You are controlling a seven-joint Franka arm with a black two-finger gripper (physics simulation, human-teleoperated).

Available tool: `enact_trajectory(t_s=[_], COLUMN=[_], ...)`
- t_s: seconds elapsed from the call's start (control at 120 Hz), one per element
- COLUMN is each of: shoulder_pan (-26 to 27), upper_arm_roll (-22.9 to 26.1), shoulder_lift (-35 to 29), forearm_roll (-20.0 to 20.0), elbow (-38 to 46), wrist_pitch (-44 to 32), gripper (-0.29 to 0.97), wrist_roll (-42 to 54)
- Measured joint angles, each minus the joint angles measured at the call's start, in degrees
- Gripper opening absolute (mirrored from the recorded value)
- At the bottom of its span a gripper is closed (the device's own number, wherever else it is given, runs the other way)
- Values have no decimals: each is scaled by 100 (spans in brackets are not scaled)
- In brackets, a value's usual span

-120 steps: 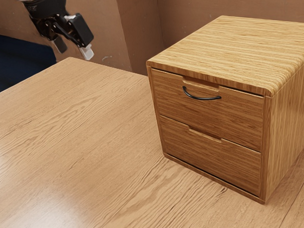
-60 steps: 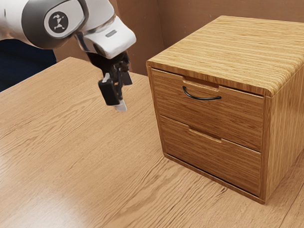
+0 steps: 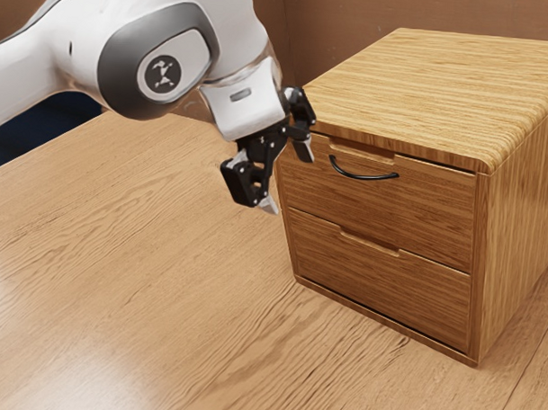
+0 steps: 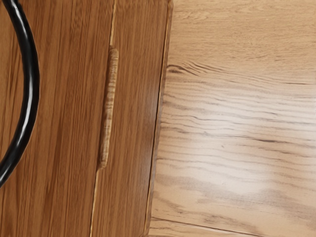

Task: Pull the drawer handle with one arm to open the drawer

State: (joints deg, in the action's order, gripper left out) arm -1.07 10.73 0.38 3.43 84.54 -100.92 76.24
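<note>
Surroundings: records a wooden two-drawer cabinet [image 3: 422,93] at the right of the exterior view, standing on a wood-grain table [image 3: 118,289]. Notes brown wall panels [image 3: 235,42] behind and a dark blue patch [image 3: 29,124] at the left edge. Between gripper and handle: only a short stretch of bare drawer front.

Gripper: places the black gripper [image 3: 287,180] at centre frame, in front of the cabinet's upper left front corner, just left of the handle and apart from it. Reads the fingers [image 3: 248,179] as spread, one up by the top drawer's left edge, the other lower and further left, nothing pinched between. Cannot tell whether the upper finger touches the wood.

Containers: top drawer [image 3: 409,210] and bottom drawer [image 3: 388,281] both shut, fronts flush with the frame, contents hidden. Handle [image 3: 362,175]: thin, black, curved, at the upper middle of the top drawer front, under a shallow notch. Wrist view: same handle [image 4: 27,98] as a black arc against the top drawer [image 4: 64,148], then the seam, the bottom drawer [image 4: 131,148], and the table [image 4: 237,123] past the cabinet's edge.

Changes: half a second earlier, gripper over open table at centre left, well clear of the cabinet; a second earlier, at the upper left corner. Now shifted rightward to the cabinet's corner, with the white arm [image 3: 162,66] across the upper left. Cabinet, drawers and handle unmoved.
</note>
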Motion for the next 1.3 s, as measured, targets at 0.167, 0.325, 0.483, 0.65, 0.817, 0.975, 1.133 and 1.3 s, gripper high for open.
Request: enact_trajectory(t_s=[0.167,0.325,0.483,0.65,0.817,0.975,1.133,1.3], shoulder_pan=[82,224,347,461,206,-262,-667,-933], upper_arm_roll=[152,224,295,297,252,189,192,222], shoulder_lift=[-9,-1,15,122,147,133,77,-28], forearm_roll=[4,1,0,4,128,188,205,209], elbow=[-33,-57,-31,84,165,256,275,289], wrist_pitch=[-116,-320,-604,-880,-975,-967,-834,-660], gripper=[66,66,66,66,66,66,66,66], wrist_roll=[427,737,975,1166,1313,1417,1475,1521])
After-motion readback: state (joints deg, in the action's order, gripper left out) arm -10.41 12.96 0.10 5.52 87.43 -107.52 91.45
